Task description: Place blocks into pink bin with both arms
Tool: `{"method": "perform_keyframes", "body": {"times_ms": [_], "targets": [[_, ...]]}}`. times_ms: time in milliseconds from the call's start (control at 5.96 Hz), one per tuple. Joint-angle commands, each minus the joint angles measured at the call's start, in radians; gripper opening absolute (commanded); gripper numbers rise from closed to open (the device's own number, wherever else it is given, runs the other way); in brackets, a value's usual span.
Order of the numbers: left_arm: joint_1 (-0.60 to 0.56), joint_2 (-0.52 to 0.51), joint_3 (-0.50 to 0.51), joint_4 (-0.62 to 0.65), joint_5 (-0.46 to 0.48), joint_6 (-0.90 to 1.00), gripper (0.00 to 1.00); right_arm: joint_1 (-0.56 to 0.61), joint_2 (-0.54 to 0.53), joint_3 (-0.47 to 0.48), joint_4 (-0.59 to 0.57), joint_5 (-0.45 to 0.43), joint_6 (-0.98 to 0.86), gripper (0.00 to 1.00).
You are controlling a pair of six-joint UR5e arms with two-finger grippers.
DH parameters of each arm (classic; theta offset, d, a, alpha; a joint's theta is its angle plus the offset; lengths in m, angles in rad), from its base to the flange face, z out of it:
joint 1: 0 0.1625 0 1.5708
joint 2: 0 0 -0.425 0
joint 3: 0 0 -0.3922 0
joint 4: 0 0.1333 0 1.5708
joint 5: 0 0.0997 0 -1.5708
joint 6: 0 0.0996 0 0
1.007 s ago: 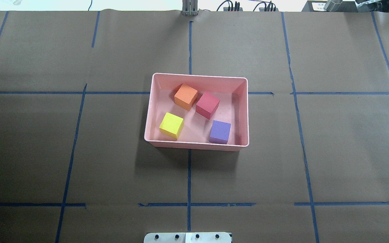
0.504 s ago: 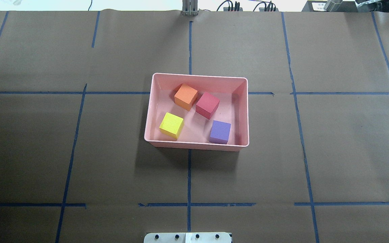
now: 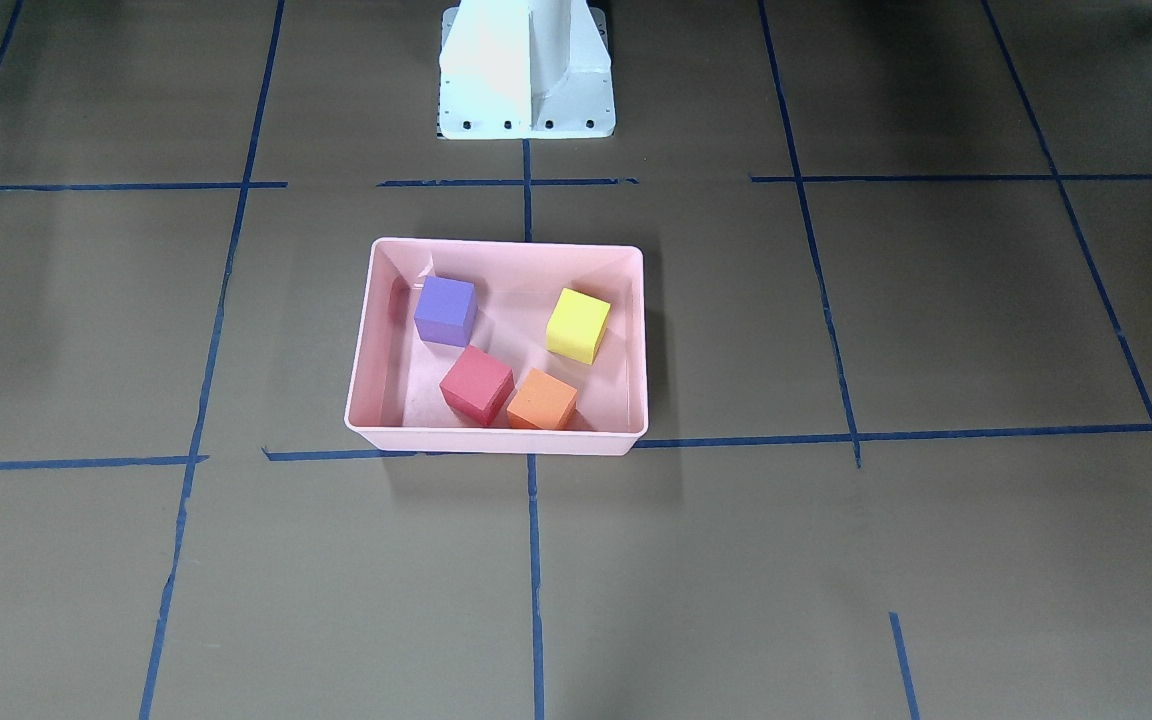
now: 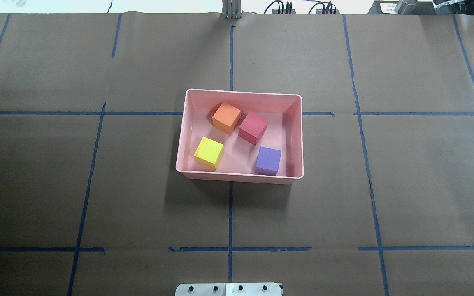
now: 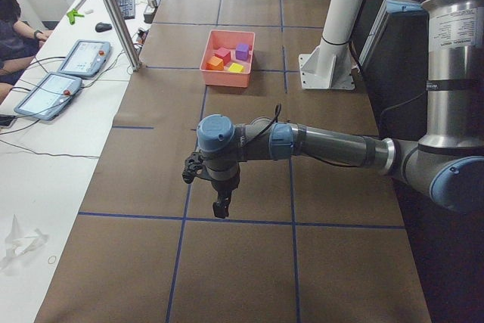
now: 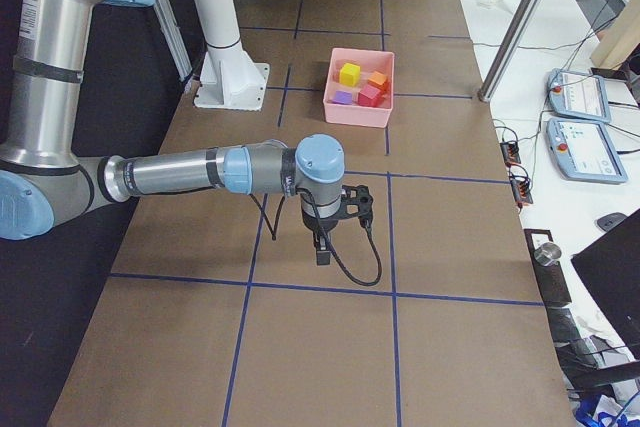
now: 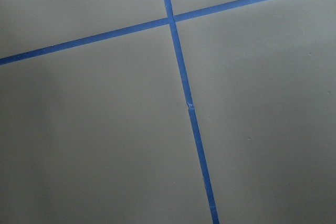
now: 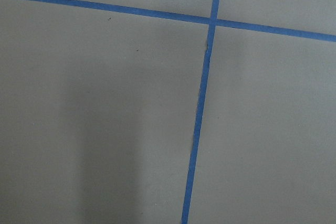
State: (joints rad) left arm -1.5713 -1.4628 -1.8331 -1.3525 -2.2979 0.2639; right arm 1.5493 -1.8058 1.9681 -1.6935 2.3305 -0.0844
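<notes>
The pink bin [image 4: 240, 176] stands at the table's middle and holds all four blocks: orange [image 4: 226, 117], red-pink [image 4: 253, 128], yellow-green [image 4: 209, 152] and purple [image 4: 268, 160]. The bin also shows in the front view [image 3: 496, 443]. Both arms are far from it. My left gripper [image 5: 220, 206] hangs over bare paper in the exterior left view. My right gripper [image 6: 321, 252] hangs over bare paper in the exterior right view. I cannot tell whether either is open or shut. Both wrist views show only brown paper and blue tape.
Brown paper with blue tape lines [image 4: 230, 213] covers the table. The white pedestal base [image 3: 526, 70] stands behind the bin. Metal posts [image 5: 113, 13] and tablets [image 5: 79, 57] stand at the table's far side.
</notes>
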Motion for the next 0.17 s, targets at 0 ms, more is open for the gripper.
{"method": "perform_keyframes", "body": {"times_ms": [0], "targets": [[0.000, 0.001, 0.014, 0.001, 0.000, 0.000, 1.00, 0.000, -0.001, -0.002, 0.000, 0.000, 0.000, 1.00]]}}
